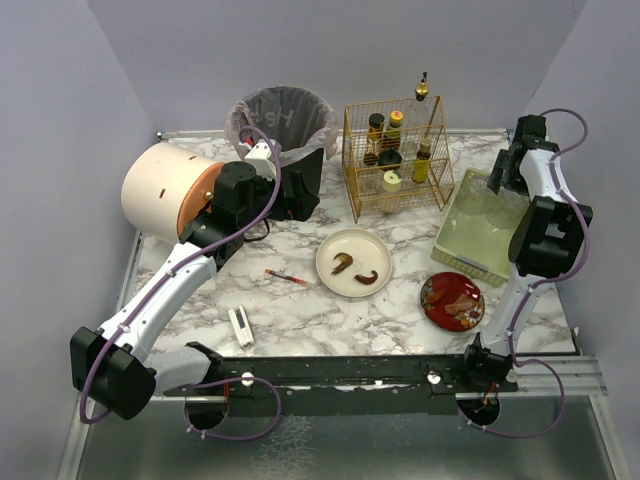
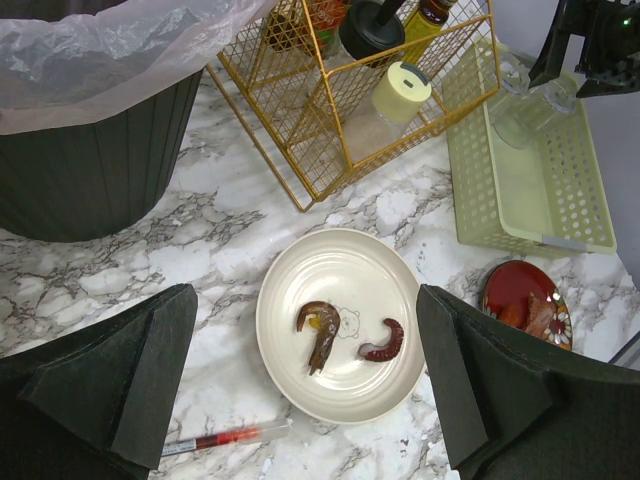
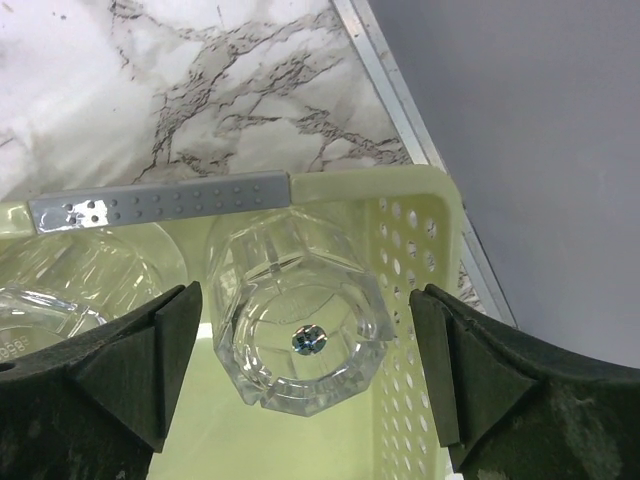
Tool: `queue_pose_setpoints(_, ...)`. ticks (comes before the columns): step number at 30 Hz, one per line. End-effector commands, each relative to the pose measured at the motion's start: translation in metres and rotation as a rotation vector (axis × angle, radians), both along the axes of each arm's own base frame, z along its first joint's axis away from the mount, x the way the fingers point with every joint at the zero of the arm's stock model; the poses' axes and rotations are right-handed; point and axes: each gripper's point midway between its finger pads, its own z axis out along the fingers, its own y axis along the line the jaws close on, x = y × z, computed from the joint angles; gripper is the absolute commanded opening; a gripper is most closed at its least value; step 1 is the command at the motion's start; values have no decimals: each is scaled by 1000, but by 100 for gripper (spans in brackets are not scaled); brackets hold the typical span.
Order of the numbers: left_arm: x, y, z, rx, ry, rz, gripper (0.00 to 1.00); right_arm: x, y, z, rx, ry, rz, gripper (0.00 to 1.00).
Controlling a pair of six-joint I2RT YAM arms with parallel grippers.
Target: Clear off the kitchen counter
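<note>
Clutter is sitting all over the kitchen counter point(image 1: 300, 310), the white marble-patterned surface that is filling the middle of the top view, just beyond both arm bases. At the far left a black bin point(image 1: 282, 120) with a pale plastic liner is standing upright. A large cream cylinder point(image 1: 160, 190) with an orange end is lying on its side near it. A gold wire rack point(image 1: 395, 160) is holding several bottles and jars at the far middle.

Near the centre a cream plate point(image 1: 365, 245) is carrying two dark brown food scraps point(image 2: 318, 335). A thin stick with a red section point(image 1: 290, 277) is lying just left of the plate. A small white object point(image 1: 240, 325) is resting nearer the front edge. A red patterned dish point(image 1: 452, 300) is sitting at the front right, near a pale green perforated basket point(image 1: 470, 250).

The left arm point(image 1: 170, 280) is reaching toward the bin. The left jaws are hovering above the surface, spread wide and gripping nothing, and the plate is showing between the two dark fingers point(image 2: 130, 380).

The right jaws are hanging over the far end of the basket, also spread wide. Their fingers point(image 3: 130, 370) are flanking a clear faceted glass point(image 3: 300, 320) that is standing in the basket's corner, with a sliver of basket showing on each side. A second clear glass point(image 3: 60, 290) is standing just beside it.
</note>
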Motion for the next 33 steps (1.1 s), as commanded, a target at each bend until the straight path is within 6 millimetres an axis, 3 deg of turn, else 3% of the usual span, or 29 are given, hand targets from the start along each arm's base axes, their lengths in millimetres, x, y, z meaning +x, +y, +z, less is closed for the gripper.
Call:
queue_pose_setpoints(1, -3, 0, 5, -12, -5, -5, 99, -1, -16, 50, -85, -84, -50, 93)
queue_pose_setpoints(8, -2, 1, -1, -5, 10, 6, 99, -22, -14, 139, -148, -295, -88, 96)
queue_pose_setpoints(11, -1, 2, -6, 4, 19, 16, 99, -29, 1, 177, -110, -428, -54, 96)
queue_pose_setpoints(13, 0, 3, -10, 9, 28, 25, 99, -31, 22, 200, -34, -527, 2, 96)
queue_pose_setpoints(18, 0, -3, -19, 22, 49, 28, 99, -35, 102, 234, 277, -714, 242, 96)
queue_pose_setpoints(21, -2, -7, -26, 44, 59, 35, 99, -46, 152, 239, 472, -748, 375, 96)
queue_pose_setpoints(26, -16, -23, -46, 71, 95, 40, 99, -77, 233, 223, 639, -657, 550, 91)
queue_pose_setpoints(30, -26, -34, -69, 83, 142, 50, 99, -108, 294, 193, 718, -542, 664, 87)
queue_pose_setpoints(33, -32, -37, -87, 91, 179, 71, 99, -129, 325, 158, 748, -443, 708, 83)
